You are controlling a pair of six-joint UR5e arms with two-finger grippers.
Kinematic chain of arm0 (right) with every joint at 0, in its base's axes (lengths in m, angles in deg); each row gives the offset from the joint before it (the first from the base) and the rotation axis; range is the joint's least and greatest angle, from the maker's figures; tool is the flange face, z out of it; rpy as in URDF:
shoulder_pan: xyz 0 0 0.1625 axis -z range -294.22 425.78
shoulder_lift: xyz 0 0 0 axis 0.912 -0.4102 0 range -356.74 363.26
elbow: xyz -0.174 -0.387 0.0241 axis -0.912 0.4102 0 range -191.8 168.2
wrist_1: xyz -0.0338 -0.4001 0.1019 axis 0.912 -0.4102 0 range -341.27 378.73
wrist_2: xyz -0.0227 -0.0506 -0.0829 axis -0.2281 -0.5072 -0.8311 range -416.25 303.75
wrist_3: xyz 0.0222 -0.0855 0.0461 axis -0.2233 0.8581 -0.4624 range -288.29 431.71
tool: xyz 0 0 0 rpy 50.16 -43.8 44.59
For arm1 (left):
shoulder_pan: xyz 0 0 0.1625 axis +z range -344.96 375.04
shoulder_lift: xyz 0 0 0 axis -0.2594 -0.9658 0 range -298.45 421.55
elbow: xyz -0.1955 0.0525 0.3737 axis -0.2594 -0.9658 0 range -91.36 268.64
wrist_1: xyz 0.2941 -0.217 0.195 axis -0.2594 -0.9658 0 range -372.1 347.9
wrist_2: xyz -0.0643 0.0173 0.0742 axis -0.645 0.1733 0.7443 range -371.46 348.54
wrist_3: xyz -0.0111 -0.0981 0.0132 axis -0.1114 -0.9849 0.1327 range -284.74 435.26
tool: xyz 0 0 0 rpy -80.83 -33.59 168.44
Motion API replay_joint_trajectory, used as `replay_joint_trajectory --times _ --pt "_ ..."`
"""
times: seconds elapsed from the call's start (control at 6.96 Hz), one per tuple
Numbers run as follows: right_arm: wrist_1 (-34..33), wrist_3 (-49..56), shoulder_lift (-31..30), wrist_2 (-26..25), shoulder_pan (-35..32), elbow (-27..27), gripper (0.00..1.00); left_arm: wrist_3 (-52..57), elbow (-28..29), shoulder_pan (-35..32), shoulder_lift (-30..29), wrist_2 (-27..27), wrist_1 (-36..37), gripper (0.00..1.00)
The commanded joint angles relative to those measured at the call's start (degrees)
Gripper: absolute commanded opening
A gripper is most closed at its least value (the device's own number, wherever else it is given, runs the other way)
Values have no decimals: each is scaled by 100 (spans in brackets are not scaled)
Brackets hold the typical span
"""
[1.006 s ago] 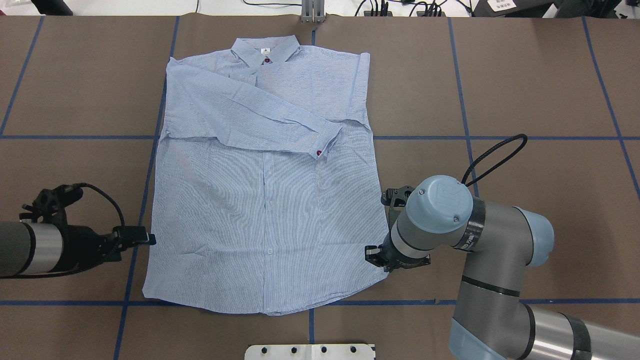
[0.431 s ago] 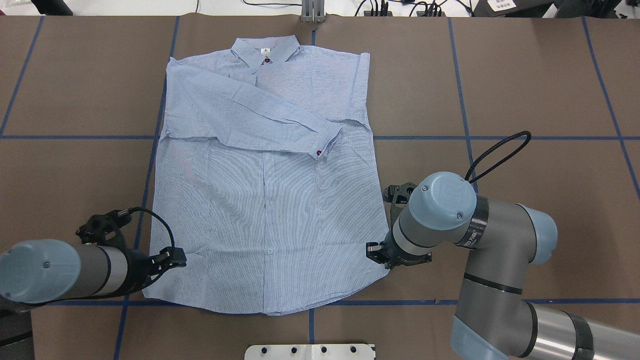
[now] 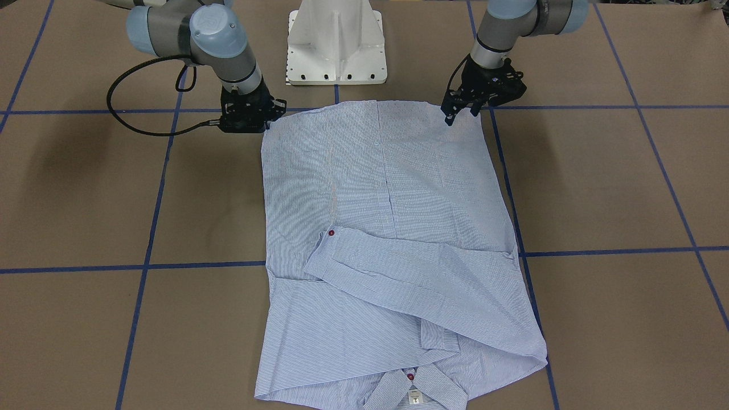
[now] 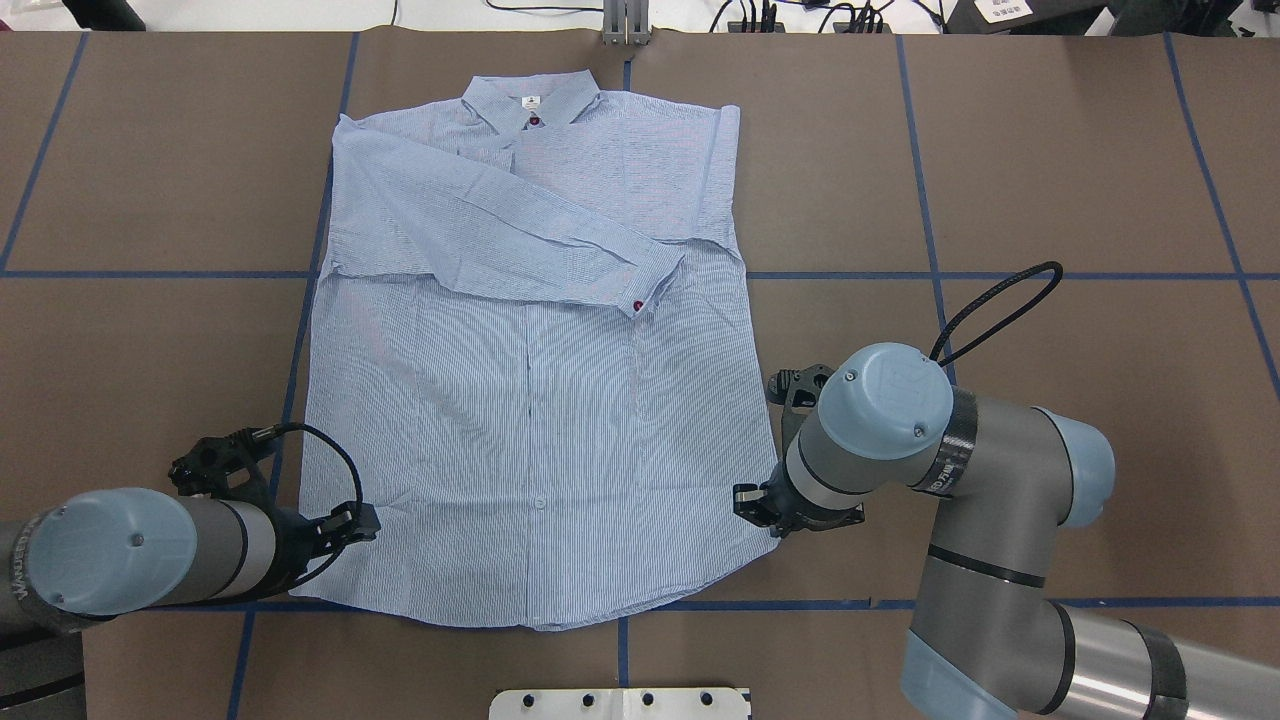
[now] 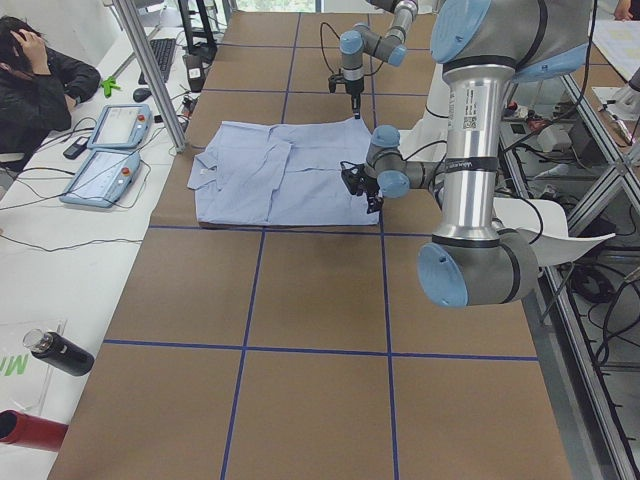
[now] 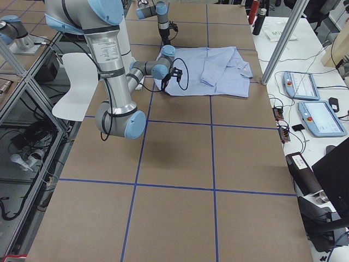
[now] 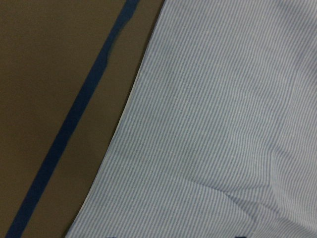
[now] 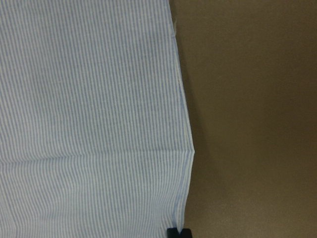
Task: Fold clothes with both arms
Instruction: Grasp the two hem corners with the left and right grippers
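Where left pincer [image 4: 358, 522], right pincer [image 4: 752, 505] reach shirt [image 4: 530, 420], left is open, right is shut on the hem; collar label [image 4: 531, 101] illegible.

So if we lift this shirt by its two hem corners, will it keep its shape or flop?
Probably floppy: the shirt lies thin and flat, with soft creases near the left gripper, so the hem between it and the right gripper would likely sag. The sleeve folded across the chest lies loose and may slide off.
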Motion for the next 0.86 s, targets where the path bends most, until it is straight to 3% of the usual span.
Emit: replay_joint_trajectory --times 0.0,0.72 --pt "0 0 -9 0 -6 2 0 7 0 56 49 15 221 83" --pt "0 0 -18 0 -15 19 0 33 18 231 313 165 231 79"
